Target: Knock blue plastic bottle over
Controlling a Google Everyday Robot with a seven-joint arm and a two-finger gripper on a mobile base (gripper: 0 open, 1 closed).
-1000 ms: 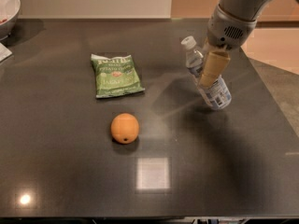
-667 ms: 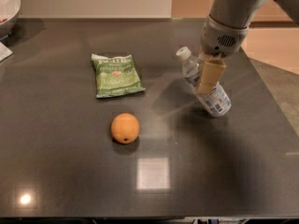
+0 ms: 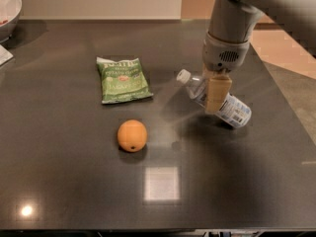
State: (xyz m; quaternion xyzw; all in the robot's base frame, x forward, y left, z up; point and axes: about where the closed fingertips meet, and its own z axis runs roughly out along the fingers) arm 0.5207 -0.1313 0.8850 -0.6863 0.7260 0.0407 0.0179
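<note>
The blue plastic bottle leans steeply on the dark table, its white cap pointing up-left and its labelled bottom end down-right. My gripper hangs from the grey arm at the upper right. Its tan finger lies across the middle of the bottle and hides part of it. An orange sits to the left and nearer the front.
A green chip bag lies flat at the left of the bottle. A white bowl stands at the far left back corner. The dark table ends at the right, close to the bottle, with floor beyond.
The bottle has tipped further over, its cap swinging to the left and down. My gripper has moved left and down with it, staying against the bottle.
</note>
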